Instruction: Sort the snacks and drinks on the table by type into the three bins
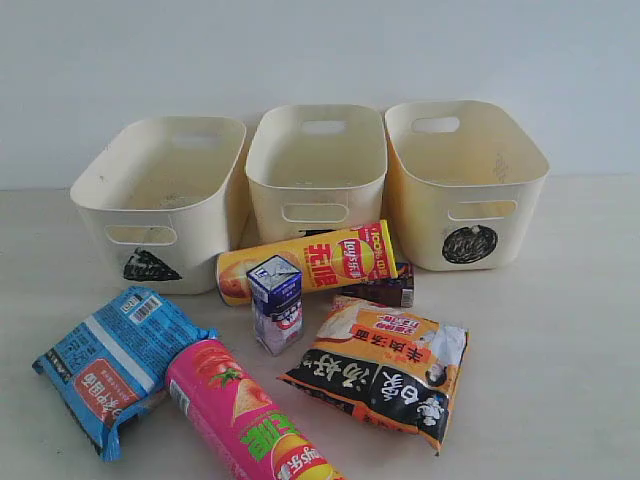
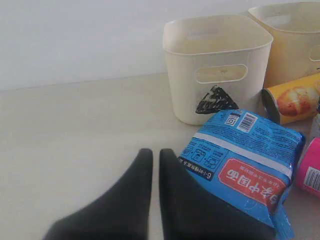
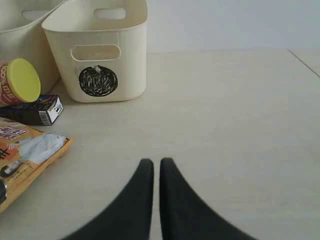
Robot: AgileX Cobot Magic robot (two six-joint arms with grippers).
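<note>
L pincer (image 2: 156,152) and R pincer (image 3: 156,161) both closed, empty. Blue packet (image 2: 245,160) lies on tabletop (image 2: 75,130) in front of triangle bin (image 2: 185,90), just beside L pincer. Prob light, crinkly, slippery; I'd pinch its end seam.

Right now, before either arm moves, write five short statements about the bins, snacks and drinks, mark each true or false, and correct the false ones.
1. The yellow tube lies on its side in front of the middle bin. True.
2. The purple and white carton lies flat. False: it stands upright.
3. The circle-marked bin is the rightmost in the exterior view. True.
4. The left pincer grips the blue packet. False: it is shut on nothing, beside the packet.
5. The dark brown carton sits on top of the orange bag. False: it lies on the table behind the bag, by the tube's lid.
</note>
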